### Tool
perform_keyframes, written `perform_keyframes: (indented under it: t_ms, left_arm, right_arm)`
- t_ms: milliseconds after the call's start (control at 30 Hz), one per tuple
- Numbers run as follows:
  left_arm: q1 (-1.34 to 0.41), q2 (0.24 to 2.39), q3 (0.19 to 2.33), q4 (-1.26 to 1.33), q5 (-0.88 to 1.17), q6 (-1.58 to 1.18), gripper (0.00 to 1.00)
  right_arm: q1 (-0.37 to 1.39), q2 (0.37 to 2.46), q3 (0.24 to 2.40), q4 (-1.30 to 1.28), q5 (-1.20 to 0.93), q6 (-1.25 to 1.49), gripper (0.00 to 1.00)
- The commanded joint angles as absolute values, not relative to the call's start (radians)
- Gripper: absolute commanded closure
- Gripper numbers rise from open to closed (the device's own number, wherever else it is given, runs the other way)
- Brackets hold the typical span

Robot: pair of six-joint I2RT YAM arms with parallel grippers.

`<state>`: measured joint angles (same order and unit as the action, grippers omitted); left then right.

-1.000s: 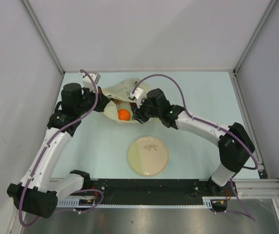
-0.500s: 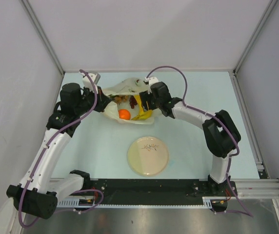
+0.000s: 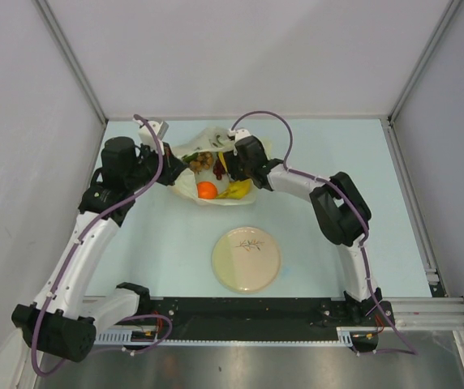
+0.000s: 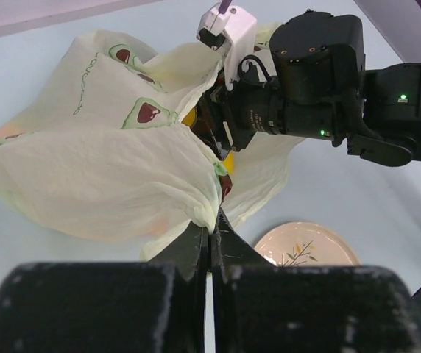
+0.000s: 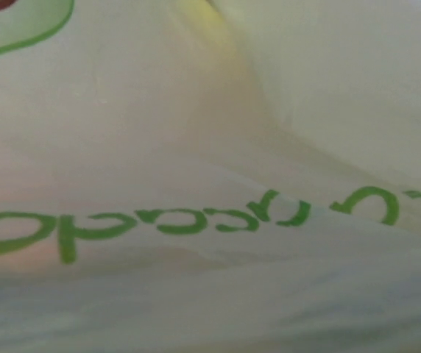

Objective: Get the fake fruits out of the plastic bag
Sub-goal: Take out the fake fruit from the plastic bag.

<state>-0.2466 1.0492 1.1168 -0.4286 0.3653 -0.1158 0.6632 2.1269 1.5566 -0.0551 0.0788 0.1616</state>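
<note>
Looks like the emptying step is in hand, with nothing out on the pale blue table (image 3: 337,162) yet. The plastic bag (image 4: 100,169) sits at the far side, about mid-table. It's thin, crinkly, see-through cream film with avocado prints and green lettering, and it's slumped into soft folds with its mouth facing the near side.

The round beige plate (image 3: 246,258) lies nearer to the arm bases, well apart from the bag. It's matte, with a little sprig drawn on it and nothing else.

The left gripper (image 4: 210,234) has its jaws pinched nearly together on a fold at the bag's left edge, holding that lip up. The right gripper (image 3: 230,162) is pushed into the bag from the right. Its wrist view is nothing but film pressed up close, so I can't tell how its jaws stand.

The fake fruits (image 3: 208,191) are all inside the open mouth, glossy hard-looking plastic:
- a curved yellow banana bunch (image 3: 237,190) on the right
- a smooth round orange (image 3: 207,190) beside it, nearest the opening
- a knobbly brown cluster (image 3: 204,160) further back

My guess for the next move is that the right fingers need to close on one fruit only, without catching the film. The banana or the orange looks easiest to get at. The left side has to keep the lip pinned, or the whole floppy bag will drag along with the pull.
</note>
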Motion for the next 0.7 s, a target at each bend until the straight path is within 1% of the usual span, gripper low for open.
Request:
perform_keyframes:
  t_ms: [0, 67, 133, 167, 200, 267, 300, 333, 367, 533, 667]
  left_arm:
    - [-0.249, 1.051, 1.163, -0.385, 0.380, -0.130, 1.00]
    - [-0.250, 1.052, 1.163, -0.382, 0.380, -0.130, 1.00]
    - [-0.247, 1.052, 1.161, -0.379, 0.377, -0.129, 1.00]
    - [-0.247, 1.052, 1.164, -0.380, 0.376, -0.126, 1.00]
    - [-0.248, 1.052, 1.164, -0.380, 0.371, -0.123, 1.00]
    - [-0.244, 1.052, 1.163, -0.380, 0.365, -0.120, 1.00]
    - [-0.242, 1.052, 1.164, -0.379, 0.361, -0.118, 1.00]
    - [-0.241, 1.051, 1.163, -0.379, 0.357, -0.118, 1.00]
    - [-0.239, 1.052, 1.158, -0.379, 0.354, -0.118, 1.00]
    - [-0.236, 1.060, 1.161, -0.365, 0.342, -0.123, 1.00]
    - [-0.230, 1.075, 1.167, -0.359, 0.324, -0.121, 1.00]
  right_arm:
    - [0.667, 2.129, 1.592, -0.066, 0.133, 0.149, 0.48]
    - [0.667, 2.123, 1.582, -0.061, 0.132, 0.121, 0.55]
    - [0.669, 2.120, 1.566, -0.058, 0.127, 0.103, 0.69]
    - [0.669, 2.118, 1.562, -0.052, 0.126, 0.091, 0.74]
    - [0.669, 2.109, 1.560, -0.051, 0.109, 0.077, 0.83]
    - [0.669, 2.091, 1.560, -0.046, 0.088, 0.071, 0.89]
    - [0.669, 2.062, 1.562, -0.046, 0.056, 0.064, 0.95]
    - [0.673, 2.045, 1.562, -0.046, 0.039, 0.057, 0.98]
    - [0.676, 2.030, 1.560, -0.046, 0.022, 0.048, 1.00]
    - [0.721, 1.869, 1.526, -0.064, -0.092, -0.069, 1.00]
    - [0.741, 1.764, 1.465, -0.067, -0.124, -0.109, 1.00]
